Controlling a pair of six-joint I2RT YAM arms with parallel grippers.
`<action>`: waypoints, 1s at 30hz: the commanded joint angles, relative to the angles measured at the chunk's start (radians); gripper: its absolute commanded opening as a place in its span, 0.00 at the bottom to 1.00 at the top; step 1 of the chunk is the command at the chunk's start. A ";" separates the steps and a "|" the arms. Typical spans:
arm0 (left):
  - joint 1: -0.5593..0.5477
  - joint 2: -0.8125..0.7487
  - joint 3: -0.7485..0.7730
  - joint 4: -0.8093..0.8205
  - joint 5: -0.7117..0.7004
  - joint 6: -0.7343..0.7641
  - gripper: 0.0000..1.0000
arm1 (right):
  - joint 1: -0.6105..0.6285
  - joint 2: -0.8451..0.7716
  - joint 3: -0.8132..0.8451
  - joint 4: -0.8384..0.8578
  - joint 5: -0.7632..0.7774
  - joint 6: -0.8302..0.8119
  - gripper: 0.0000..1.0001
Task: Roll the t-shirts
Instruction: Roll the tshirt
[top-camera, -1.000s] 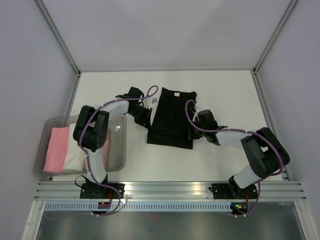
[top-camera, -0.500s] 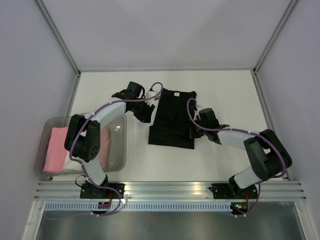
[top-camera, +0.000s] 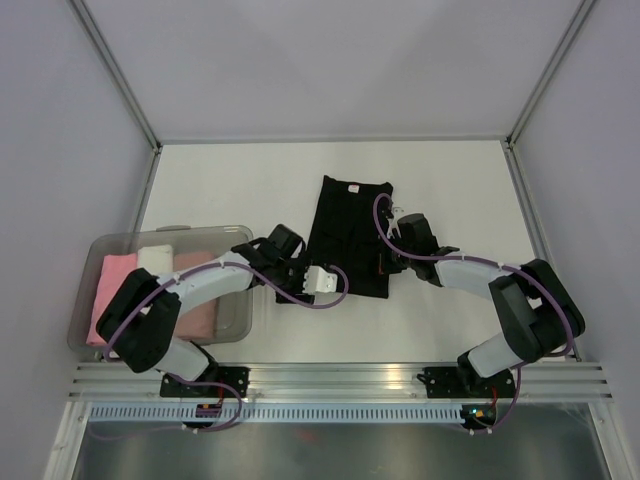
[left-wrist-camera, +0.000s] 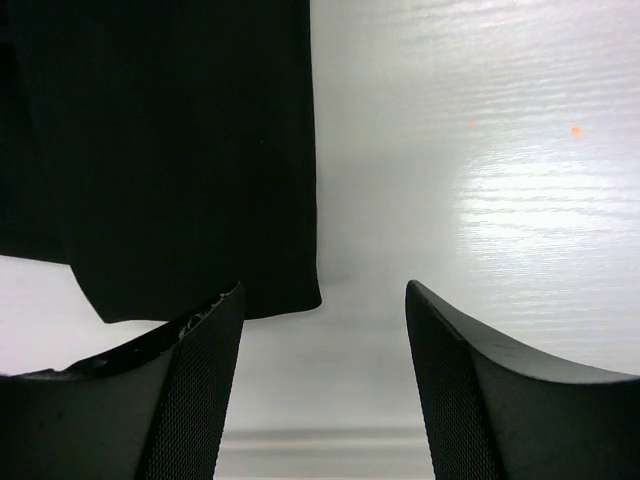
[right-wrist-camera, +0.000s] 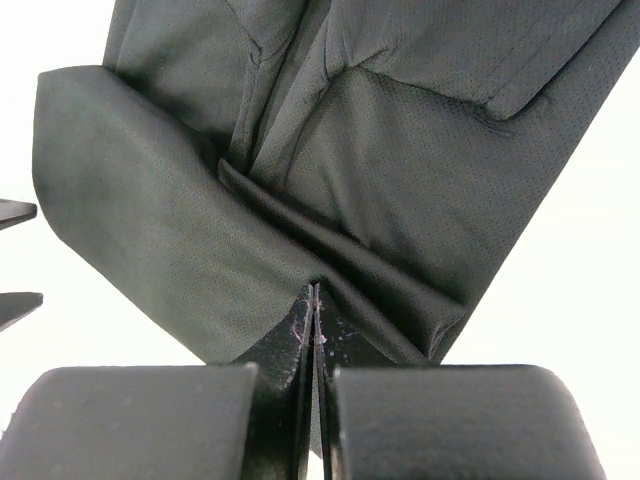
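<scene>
No legible txt, brand, no. or sign in any view. Only candidate: small pale neck label (top-camera: 352, 186) at the far edge of the flat black cloth t-shirt (top-camera: 345, 240). From the top cam it's a mere speck, too small to read.

An all-black soft cloth t-shirt (top-camera: 345, 235) lies flat on the white table (top-camera: 220, 180), folded lengthwise into a long narrow strip. Its neck end, with a small pale label (top-camera: 352, 186), points to the far side. At its near end the cloth is folded over. A pink rolled t-shirt (top-camera: 112, 295), a white rolled t-shirt (top-camera: 157, 256) and a partly hidden peach rolled t-shirt (top-camera: 205, 318) sit together inside the clear plastic bin (top-camera: 170, 229).
</scene>
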 joint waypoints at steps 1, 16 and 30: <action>-0.019 0.001 -0.021 0.156 -0.056 0.120 0.71 | -0.004 -0.022 0.009 0.029 -0.007 -0.004 0.01; -0.025 0.115 -0.084 0.258 -0.129 0.137 0.39 | -0.004 -0.088 0.026 -0.007 -0.066 -0.113 0.10; 0.015 0.100 0.056 0.094 0.007 0.008 0.02 | 0.137 -0.602 -0.236 -0.181 -0.094 -1.064 0.61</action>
